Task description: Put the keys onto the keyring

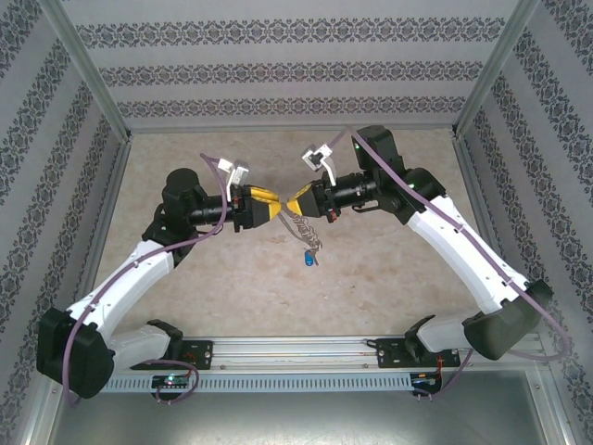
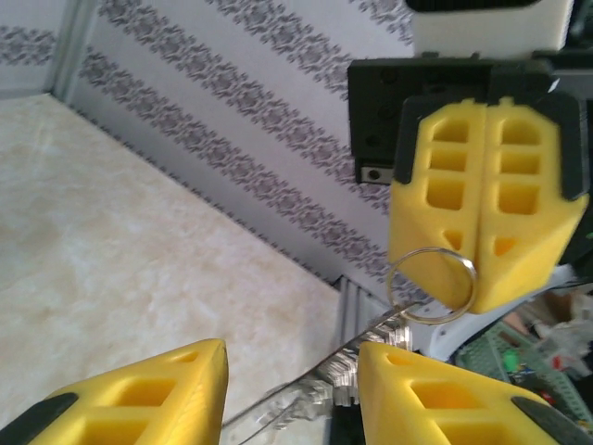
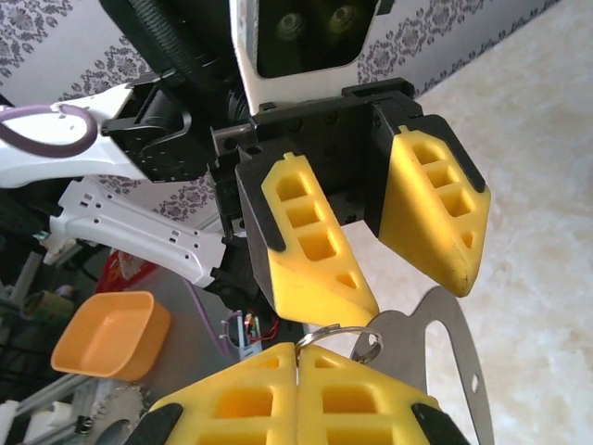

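1. Both arms meet over the middle of the table [image 1: 389,278], with the grippers tip to tip.
2. The right gripper [image 2: 474,278] is closed. Its two yellow pads are pressed together and pinch the thin wire loop of the keyring [image 2: 408,313], most of which pokes out below the tips.
3. The left gripper [image 3: 412,292] has its fingers apart, with a clear gap between them. The grey metal pieces [image 2: 338,385] strung on the loop run down through that gap. We cannot tell whether either finger touches them.
4. In the top view the key [image 1: 307,260], with its blue head, sits at the lower end of the string of pieces, just below the two grippers. We cannot tell from above whether it hangs from them or lies on the table beneath.
5. Done, in our judgement: the loop is lifted and held steady on the right side.
6. Left, in our judgement: we cannot confirm the key is threaded on the loop itself, so we count that step as not yet shown. The left side holds no key at this moment.
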`<action>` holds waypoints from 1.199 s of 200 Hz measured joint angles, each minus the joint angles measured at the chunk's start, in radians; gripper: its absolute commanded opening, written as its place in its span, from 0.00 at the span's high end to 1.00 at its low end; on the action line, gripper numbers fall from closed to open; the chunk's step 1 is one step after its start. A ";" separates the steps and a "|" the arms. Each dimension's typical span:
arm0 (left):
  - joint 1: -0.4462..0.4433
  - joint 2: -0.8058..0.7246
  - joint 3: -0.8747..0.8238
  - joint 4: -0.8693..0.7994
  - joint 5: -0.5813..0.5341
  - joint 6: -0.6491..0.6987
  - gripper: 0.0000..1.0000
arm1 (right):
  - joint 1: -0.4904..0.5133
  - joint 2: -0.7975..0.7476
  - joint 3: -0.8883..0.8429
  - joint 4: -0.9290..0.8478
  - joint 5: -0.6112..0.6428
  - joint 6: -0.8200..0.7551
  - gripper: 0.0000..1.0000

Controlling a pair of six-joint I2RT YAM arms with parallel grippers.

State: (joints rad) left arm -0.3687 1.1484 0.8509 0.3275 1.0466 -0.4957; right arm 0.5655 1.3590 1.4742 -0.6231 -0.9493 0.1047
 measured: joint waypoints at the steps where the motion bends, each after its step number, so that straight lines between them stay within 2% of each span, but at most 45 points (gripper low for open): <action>1: 0.001 0.002 0.000 0.006 0.003 -0.005 0.59 | 0.000 0.000 0.000 0.000 0.000 -0.001 1.00; 88: 0.038 0.059 0.010 0.331 0.124 -0.267 0.59 | -0.001 -0.008 0.004 0.005 0.001 -0.076 1.00; 199: 0.038 0.075 0.012 0.409 0.156 -0.321 0.57 | -0.001 -0.008 0.021 0.004 -0.010 -0.079 1.00; 240: 0.042 0.109 0.029 0.476 0.162 -0.373 0.63 | -0.001 -0.008 0.023 0.008 -0.011 -0.079 1.00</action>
State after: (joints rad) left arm -0.3267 1.2575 0.8795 0.8032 1.2083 -0.8692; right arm 0.5644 1.3510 1.4971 -0.6155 -0.9600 0.0261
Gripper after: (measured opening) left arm 0.374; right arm 0.065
